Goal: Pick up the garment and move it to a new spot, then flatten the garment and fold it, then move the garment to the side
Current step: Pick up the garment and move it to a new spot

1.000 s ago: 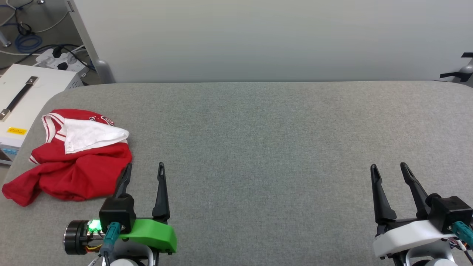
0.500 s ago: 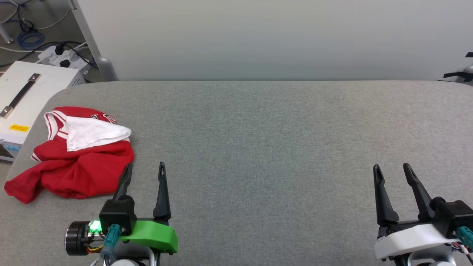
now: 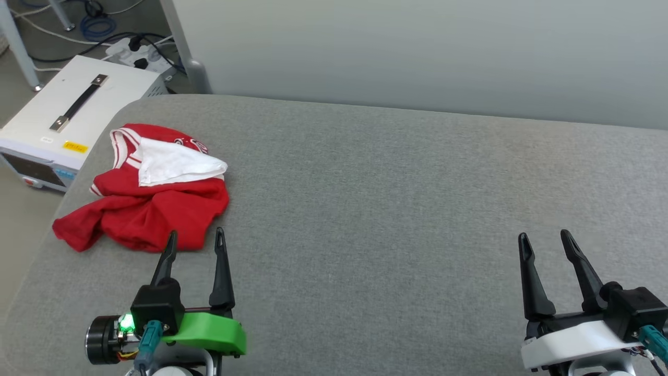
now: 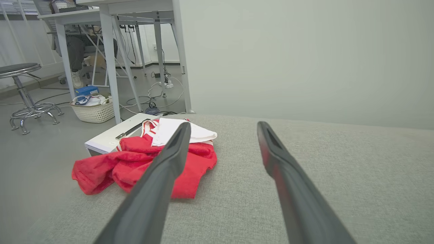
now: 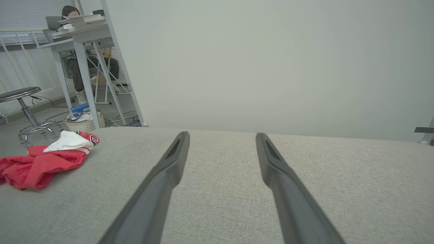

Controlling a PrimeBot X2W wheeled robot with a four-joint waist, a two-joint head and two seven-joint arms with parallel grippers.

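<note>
Turning toward its left, the robot is swinging its head camera round, so the whole scene is sliding across the head view while nothing on the table is actually shifting. The garment (image 3: 151, 209) is lying just as crumpled as a second ago. It is sitting in a red heap with a white sleeve folded on top, near the left corner of the grey padded table (image 3: 396, 198), close to the edge beside a white box with a handle (image 3: 68, 112) standing off the table.

The left gripper (image 3: 195, 233) is hovering just short of the heap's near edge, fingers spread wide and pinching nothing. In its wrist view one finger is crossing in front of the red cloth, but I am not seeing contact. The right gripper (image 3: 544, 235) is waiting well apart on the other side, equally spread and empty.

As I am judging it, nothing of the job is done yet: picking up, moving, flattening, folding and setting aside are all remaining.
</note>
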